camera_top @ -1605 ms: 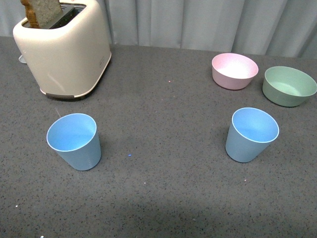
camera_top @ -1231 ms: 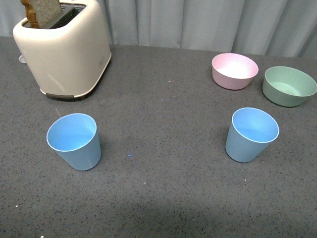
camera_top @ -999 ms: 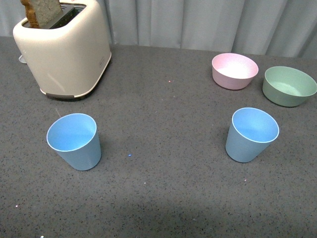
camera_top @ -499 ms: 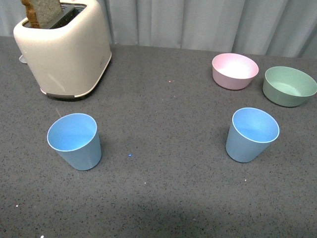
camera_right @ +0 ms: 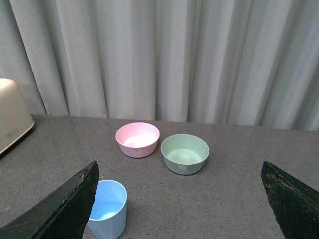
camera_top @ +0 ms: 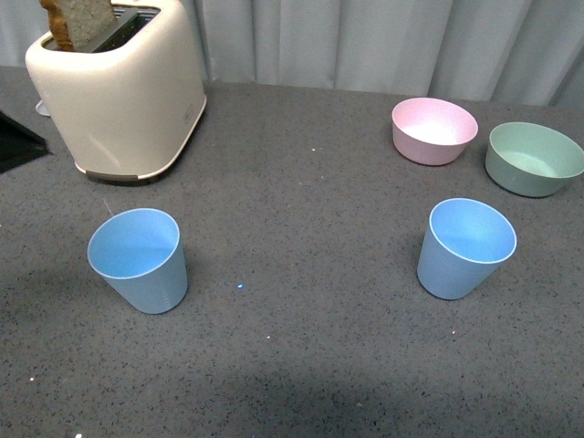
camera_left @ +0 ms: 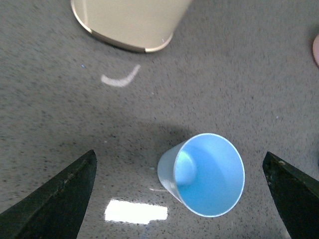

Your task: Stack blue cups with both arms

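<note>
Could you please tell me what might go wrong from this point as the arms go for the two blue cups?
1. The left pincer hangs open over the left cup, which looks slightly off-centre between the fingers; one finger touching first might tip this light cup.
2. The right cup stands near the pink bowl and the green bowl; the open right pincer could nudge them while reaching in.

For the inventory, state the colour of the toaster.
Cream toaster, clearest in the front view.
</note>
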